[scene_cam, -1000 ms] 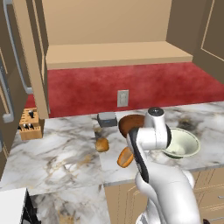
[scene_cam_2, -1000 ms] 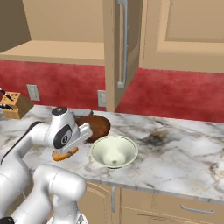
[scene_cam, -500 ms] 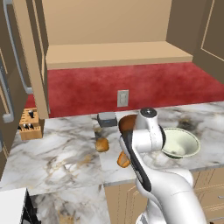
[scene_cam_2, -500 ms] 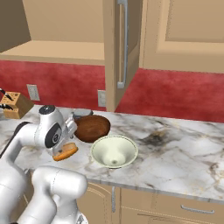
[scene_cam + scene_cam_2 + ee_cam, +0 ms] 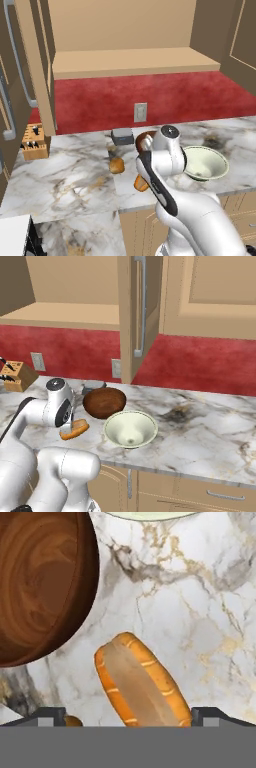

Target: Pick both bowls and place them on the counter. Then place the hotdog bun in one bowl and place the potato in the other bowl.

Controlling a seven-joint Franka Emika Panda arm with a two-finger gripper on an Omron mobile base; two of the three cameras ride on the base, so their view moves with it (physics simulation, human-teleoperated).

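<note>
The hotdog bun (image 5: 140, 682) lies on the marble counter (image 5: 200, 612), orange-tan with a paler split middle. My gripper (image 5: 129, 716) hangs just above it, open, one fingertip on each side of the bun's near end and neither touching it. The dark brown wooden bowl (image 5: 40, 587) sits upright on the counter right beside the bun (image 5: 75, 429). The cream bowl (image 5: 130, 428) with its green outside stands next to the brown bowl (image 5: 104, 402). The potato (image 5: 117, 165) rests on the counter to the left of the arm, and the bun (image 5: 141, 184) peeks out from behind the arm.
A small grey box (image 5: 122, 135) sits against the red back wall behind the brown bowl. A wooden knife block (image 5: 35, 142) stands at the far left of the counter (image 5: 65, 175). An open cabinet door (image 5: 136, 311) hangs above the bowls.
The arm has swung away from the brown bowl to the left and brought the hand down over the hotdog bun. Bowls, bun and potato have stayed in place.
</note>
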